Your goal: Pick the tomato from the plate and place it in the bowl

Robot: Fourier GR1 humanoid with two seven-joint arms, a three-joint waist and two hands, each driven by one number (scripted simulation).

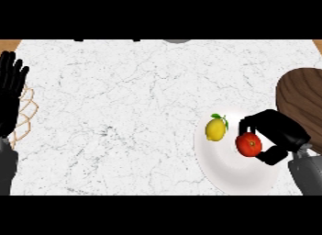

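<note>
Right hand [275, 133] curls around the round red tomato [248, 144] on the white plate [234, 172] — likely smooth, soft-skinned, best cradled across its middle.

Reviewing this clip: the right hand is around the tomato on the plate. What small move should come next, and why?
Probably a short lift straight up. The right hand is curled round the tomato, which appears to sit on the white plate beside the lemon. Rising first should clear the plate and avoid nudging the lemon before moving toward the wooden bowl at right.
</note>
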